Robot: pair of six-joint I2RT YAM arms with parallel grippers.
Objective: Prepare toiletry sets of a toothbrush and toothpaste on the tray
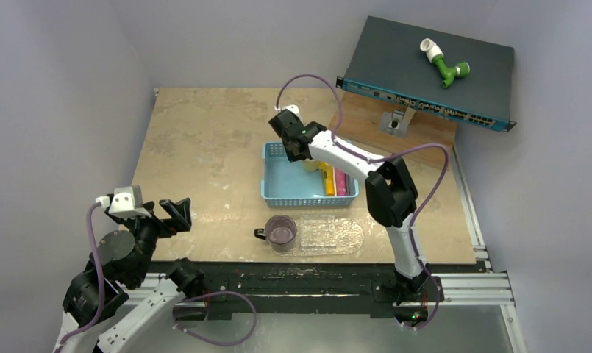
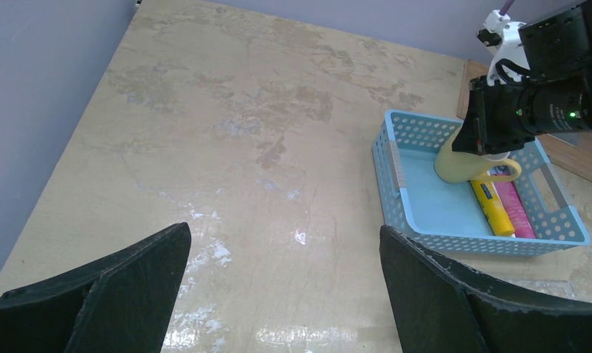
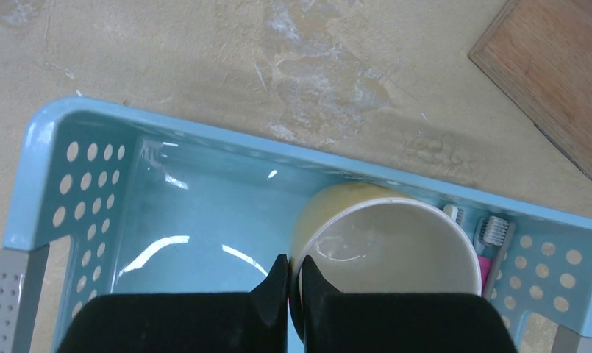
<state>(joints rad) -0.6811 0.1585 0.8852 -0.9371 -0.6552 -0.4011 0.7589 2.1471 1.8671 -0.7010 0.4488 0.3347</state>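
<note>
My right gripper (image 3: 293, 283) is shut on the rim of a pale yellow mug (image 3: 388, 250), one finger inside and one outside, within the light-blue basket (image 3: 50, 191). Beside the mug lie two toothbrush heads (image 3: 493, 232) and a bit of pink tube (image 3: 484, 268). The left wrist view shows the yellow toothpaste (image 2: 493, 209) and the pink toothpaste (image 2: 519, 209) in the basket's right part. The clear glittery tray (image 1: 337, 237) lies in front of the basket (image 1: 265, 173). My left gripper (image 2: 285, 279) is open and empty over bare table at the left.
A purple translucent cup (image 1: 281, 233) stands at the tray's left end. A wooden board (image 1: 366, 121) and a dark network switch (image 1: 425, 66) carrying a green and white pipe fitting (image 1: 443, 62) sit at the back right. Walls close in on the left and back.
</note>
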